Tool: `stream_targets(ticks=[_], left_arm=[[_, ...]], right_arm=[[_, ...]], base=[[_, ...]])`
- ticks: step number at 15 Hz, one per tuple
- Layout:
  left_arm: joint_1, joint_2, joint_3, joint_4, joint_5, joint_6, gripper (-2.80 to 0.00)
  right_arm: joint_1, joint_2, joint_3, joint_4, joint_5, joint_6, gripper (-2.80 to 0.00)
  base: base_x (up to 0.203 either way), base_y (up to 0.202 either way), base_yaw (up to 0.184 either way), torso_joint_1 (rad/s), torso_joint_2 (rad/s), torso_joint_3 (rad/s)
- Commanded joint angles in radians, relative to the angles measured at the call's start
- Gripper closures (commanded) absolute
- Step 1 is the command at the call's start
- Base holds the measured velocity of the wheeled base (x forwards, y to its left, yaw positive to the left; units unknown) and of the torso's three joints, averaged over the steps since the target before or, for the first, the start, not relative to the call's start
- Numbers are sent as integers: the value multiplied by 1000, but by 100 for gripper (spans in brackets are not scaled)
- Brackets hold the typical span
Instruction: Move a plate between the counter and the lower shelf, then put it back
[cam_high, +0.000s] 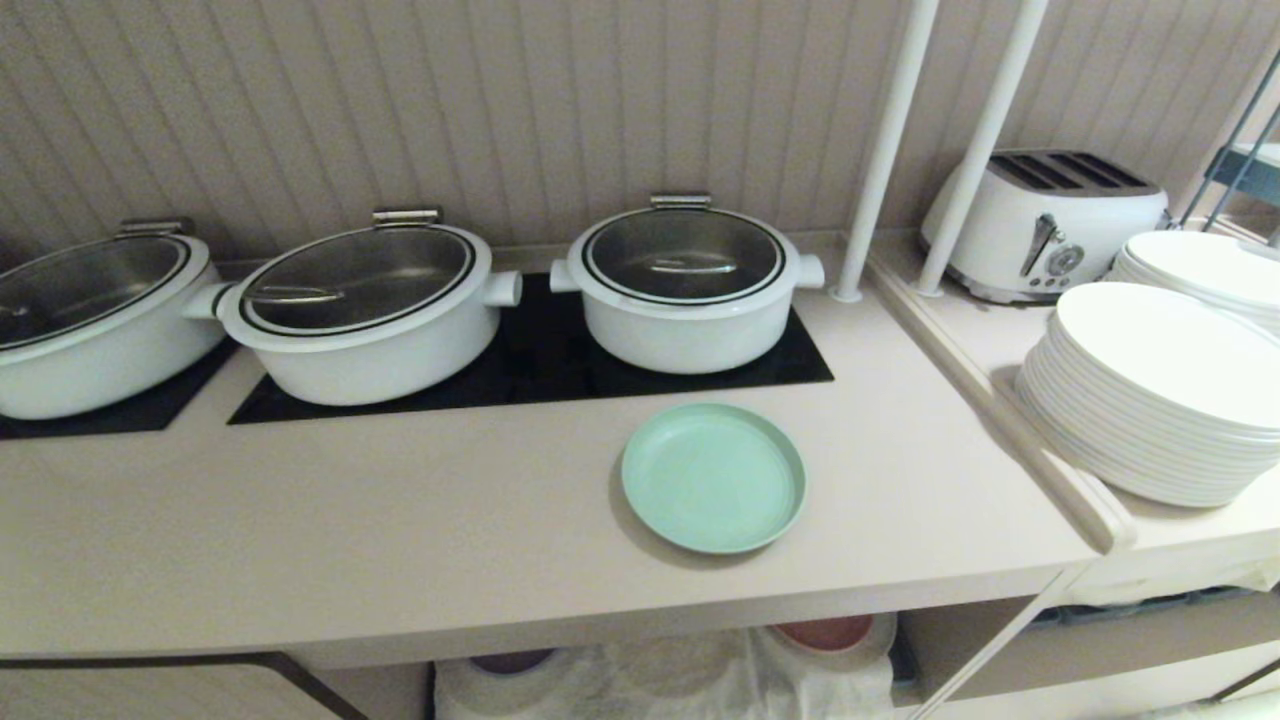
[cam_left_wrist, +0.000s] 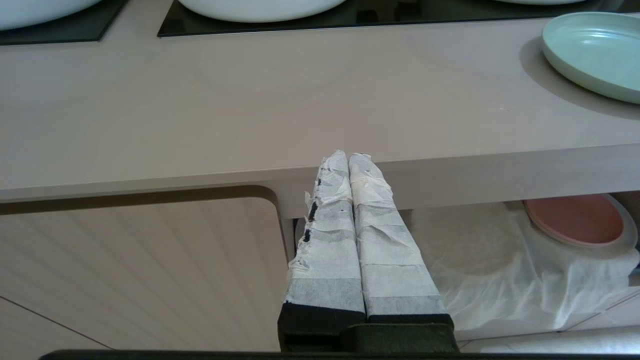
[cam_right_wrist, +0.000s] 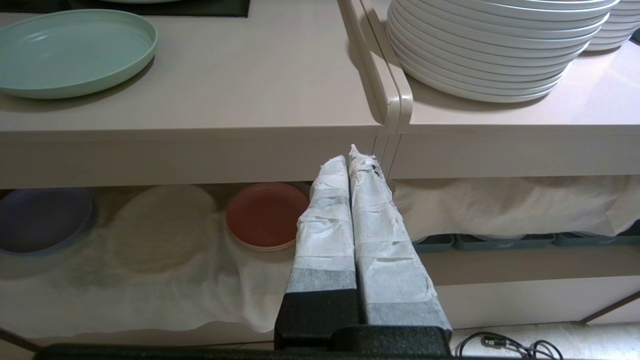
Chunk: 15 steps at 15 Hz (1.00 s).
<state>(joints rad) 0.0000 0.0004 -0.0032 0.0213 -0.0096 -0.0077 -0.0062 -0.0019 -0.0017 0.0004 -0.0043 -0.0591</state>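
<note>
The mint-green plate (cam_high: 713, 477) lies flat on the beige counter (cam_high: 400, 520), just in front of the black hob; it also shows as the plate (cam_left_wrist: 595, 52) and the plate (cam_right_wrist: 72, 50) in the wrist views. Below the counter the lower shelf (cam_right_wrist: 150, 280) is draped in white cloth. Neither arm appears in the head view. My left gripper (cam_left_wrist: 348, 156) is shut and empty, hanging in front of the counter's front edge. My right gripper (cam_right_wrist: 348, 156) is shut and empty too, level with the counter's front edge, to the right of the plate.
Three white lidded pots (cam_high: 685, 285) stand on the hob behind the plate. Stacks of white plates (cam_high: 1150, 400) and a white toaster (cam_high: 1045, 225) sit on the right section, past two white posts (cam_high: 885, 150). A pink plate (cam_right_wrist: 265, 215) and a purple plate (cam_right_wrist: 42, 220) lie on the lower shelf.
</note>
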Motion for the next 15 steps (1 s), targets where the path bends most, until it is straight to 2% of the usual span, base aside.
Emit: stream_targets(ticks=[1, 15], left_arm=[[0, 0, 0, 0, 0, -1, 0], [0, 0, 0, 0, 0, -2, 0]], right_arm=[[0, 2, 0, 0, 1, 1, 0], [0, 2, 0, -2, -25, 22, 0]], base=[[0, 0, 0, 0, 0, 0], [0, 0, 0, 0, 0, 0]])
